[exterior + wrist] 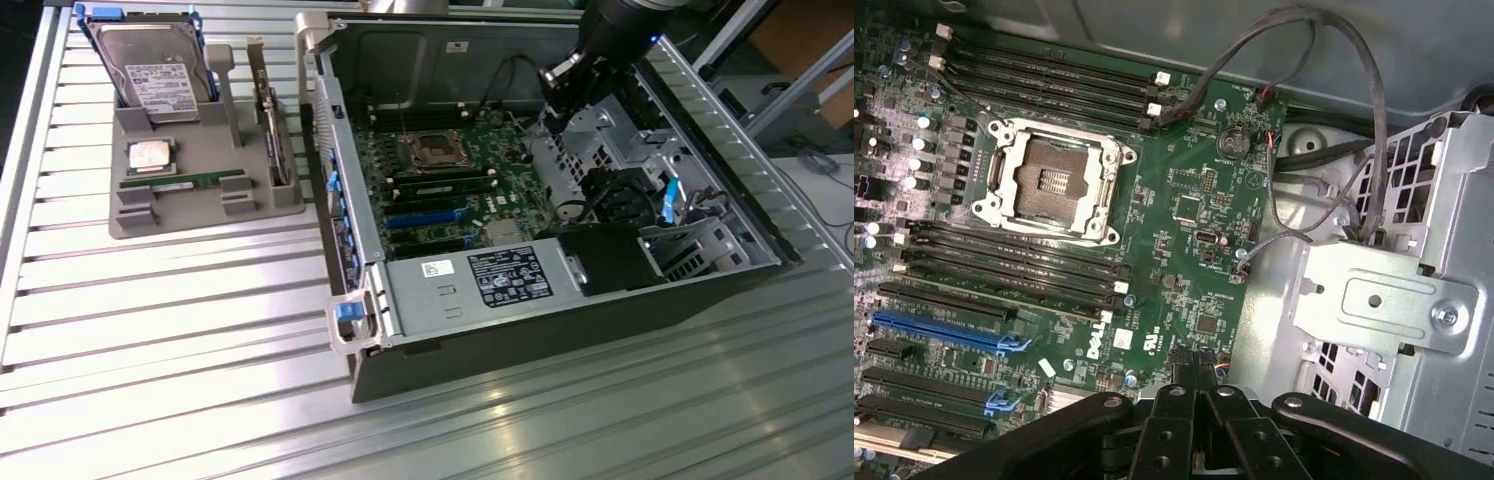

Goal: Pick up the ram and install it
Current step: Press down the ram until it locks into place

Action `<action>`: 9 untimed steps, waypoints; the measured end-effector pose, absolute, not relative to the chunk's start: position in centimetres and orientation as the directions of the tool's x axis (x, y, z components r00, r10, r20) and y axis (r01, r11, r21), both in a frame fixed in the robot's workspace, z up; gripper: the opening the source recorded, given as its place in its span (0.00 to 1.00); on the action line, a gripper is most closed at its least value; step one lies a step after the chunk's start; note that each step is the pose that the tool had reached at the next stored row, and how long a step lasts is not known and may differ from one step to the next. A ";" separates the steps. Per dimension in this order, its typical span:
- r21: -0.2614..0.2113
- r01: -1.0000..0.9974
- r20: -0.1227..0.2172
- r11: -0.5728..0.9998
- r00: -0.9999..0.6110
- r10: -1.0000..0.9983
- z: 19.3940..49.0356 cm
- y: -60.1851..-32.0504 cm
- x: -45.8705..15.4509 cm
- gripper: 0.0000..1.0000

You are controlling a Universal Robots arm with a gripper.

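Risk comes first, taken from the largest item down. We find the case (534,300) lying open on the table (160,380), with the arm (627,40) reaching into its upper part, over the board (1184,190) near the drive cage (1414,300). We judge the main hazard to be a snag: loose cables (1354,100) arch across the cage right beside the arm's path, and any sideways travel could catch one and pull its plug from the board. A second hazard is contact with the board itself; the open socket (1049,180) and the empty slots (1014,265) sit directly below the wrist, and a low pass could scrape them or bend the socket's pins.

The tray (134,215) stands right beside the case, toward the exterior view's left. The ram (187,181) lies flat in it, just below the processor (150,156) and in front of the hard drive (154,65). We judge that the pick is not yet made.

The gripper (1189,400) hangs over the board's edge with its jaws fully closed. We see nothing between them and no contact with any part. Shut jaws could not take the ram, so they must open before any descent onto the tray.
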State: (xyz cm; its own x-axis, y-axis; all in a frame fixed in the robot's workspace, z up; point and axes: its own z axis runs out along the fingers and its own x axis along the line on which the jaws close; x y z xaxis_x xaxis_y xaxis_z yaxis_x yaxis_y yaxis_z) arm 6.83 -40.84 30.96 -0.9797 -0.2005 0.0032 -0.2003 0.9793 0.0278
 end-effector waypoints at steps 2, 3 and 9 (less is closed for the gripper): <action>0.028 -0.185 0.003 0.982 -0.983 -0.185 30.9 -40.8 6.8 0.10; 0.028 -0.181 0.003 0.983 -0.983 -0.181 30.9 -40.8 6.8 0.10; 0.028 -0.150 0.003 0.988 -0.989 -0.151 30.9 -40.8 6.8 0.10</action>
